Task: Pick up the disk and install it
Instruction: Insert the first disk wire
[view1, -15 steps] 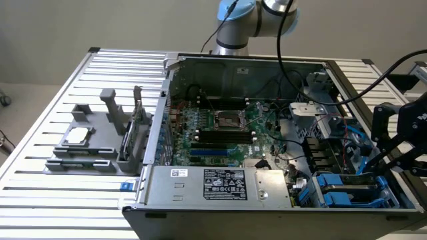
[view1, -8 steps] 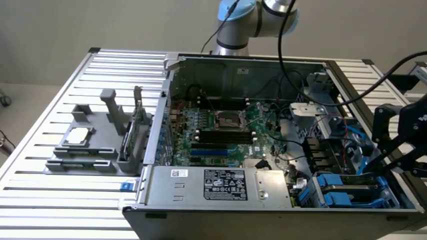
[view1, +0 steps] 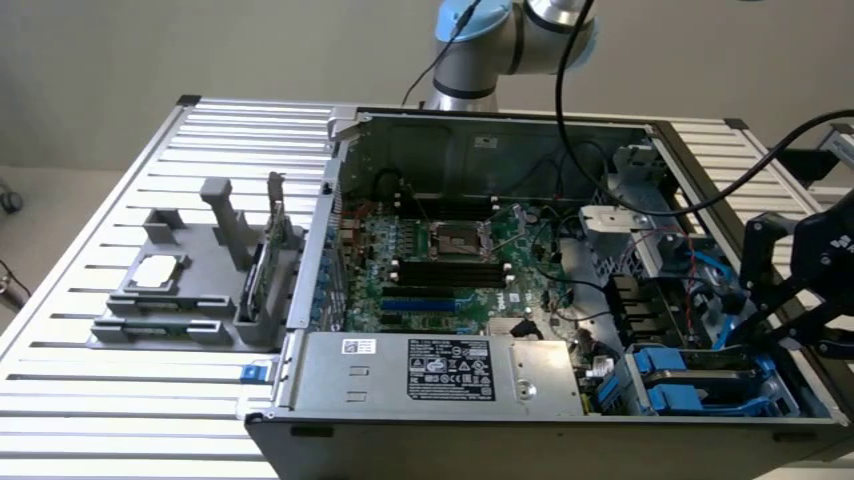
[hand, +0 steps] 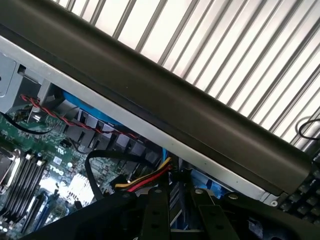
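Note:
The disk (view1: 694, 385), dark on top with a bright blue carrier around it, lies low in the drive bay at the front corner of the open computer case (view1: 534, 435), at the exterior view's right. My black gripper (view1: 745, 340) reaches down from the right onto the disk's far end. In the wrist view the two fingers (hand: 155, 215) stand close together, with a narrow blue and white strip of the disk (hand: 176, 210) between them. The gripper (hand: 182, 215) is part open, just inside the case's dark side wall (hand: 165, 95).
The motherboard (view1: 447, 265), a silver power supply (view1: 454, 370) and loose cables (view1: 614, 290) fill the case. Red, yellow and black wires (hand: 145, 177) run close to the gripper. On the slatted table (view1: 107, 400) a grey fixture (view1: 187, 300) holds a small silver chip (view1: 158, 272) and an upright card (view1: 276, 215).

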